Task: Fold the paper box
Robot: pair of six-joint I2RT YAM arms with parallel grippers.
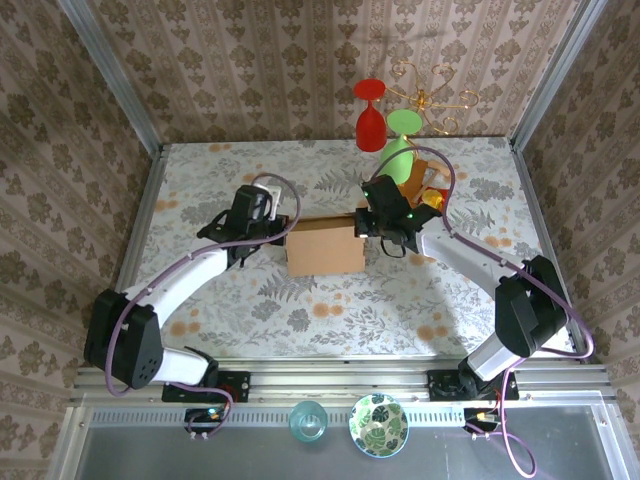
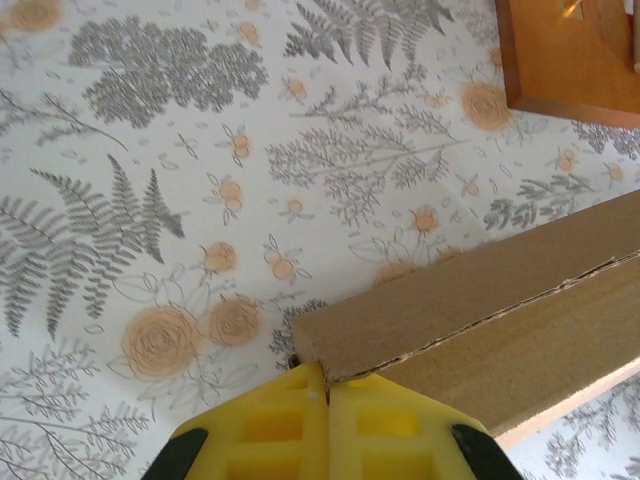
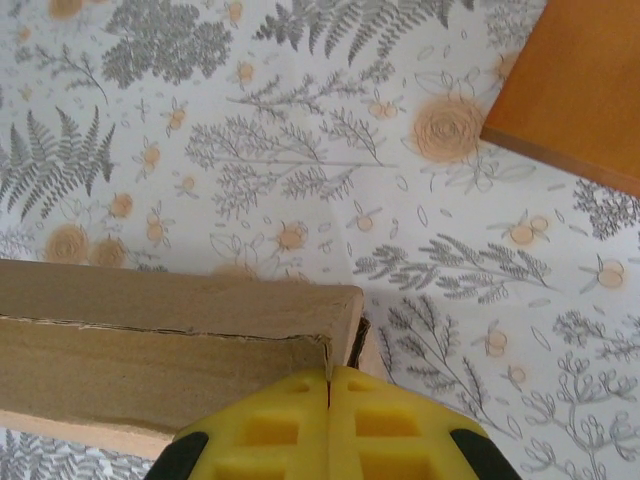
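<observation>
Paper box (image 1: 325, 245): It lies just left of the wooden stand (image 1: 428, 188), a bit nearer the arms. It looks like a low box with its walls up.
Left gripper (image 2: 327, 395): It is far left of the stand, at the box's left end. Its yellow fingers are squeezed tight together with thin cardboard between them. The tips touch the box's corner.
Right gripper (image 3: 328, 390): It is close to the stand's left side, at the box's right end. It is clenched too and holds the thin cardboard. Its tips pinch that corner.
Might go wrong, squash: If both grippers push in hard, I think the thin walls could bend or crumple.
Might go wrong, pop open: Stiff card likes to spring back, so a flap could flip up once nothing presses on it.
Might go wrong, bump: A slide to the right could push the box into the stand and tip the green wine glass (image 1: 400, 140).
Box feel: Plain brown cardboard, flat and dull, with rough cut edges and straight creases.
Table (image 1: 250, 310): A smooth cloth with ferns and orange flowers. It may be slippery.
Stand feel: Shiny orange-brown wood with square edges.
</observation>
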